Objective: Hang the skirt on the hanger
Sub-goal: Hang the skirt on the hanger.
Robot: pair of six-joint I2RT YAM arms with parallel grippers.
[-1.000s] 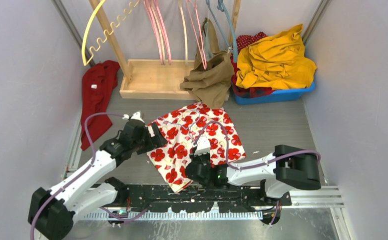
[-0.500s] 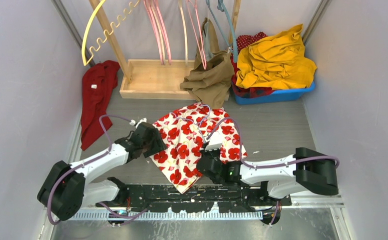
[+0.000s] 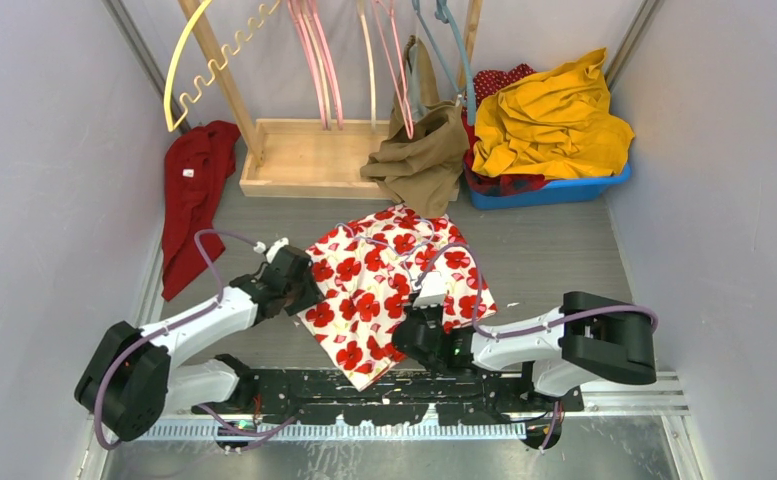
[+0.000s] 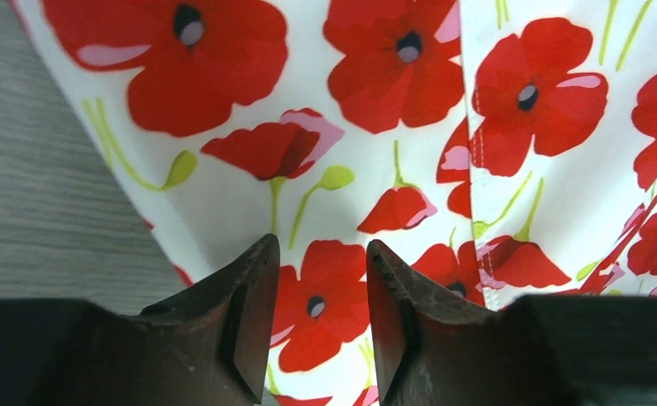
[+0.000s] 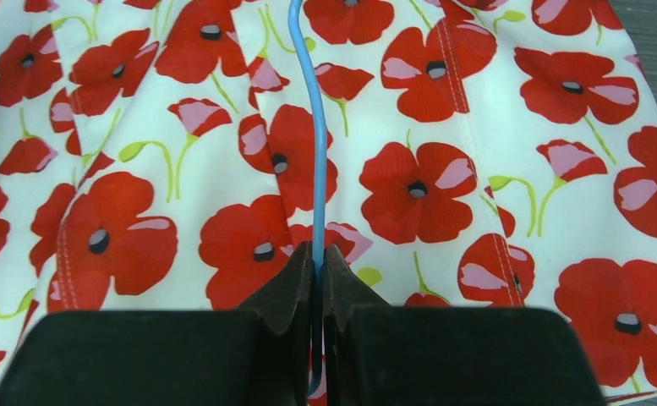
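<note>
The white fabric skirt printed with red poppies (image 3: 379, 290) is lying spread out on the grey table (image 3: 554, 255), between the two arms. The right claw (image 5: 319, 260) is clenching a thin blue wire hanger (image 5: 316, 144) that is running across the fabric. The left claw (image 4: 320, 283) is sitting released, fingers parted, over the skirt's left edge.

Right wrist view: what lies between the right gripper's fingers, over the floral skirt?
A thin blue hanger wire, pinched by the shut right gripper and extending away across the skirt. The right wrist view shows it plainly.
</note>
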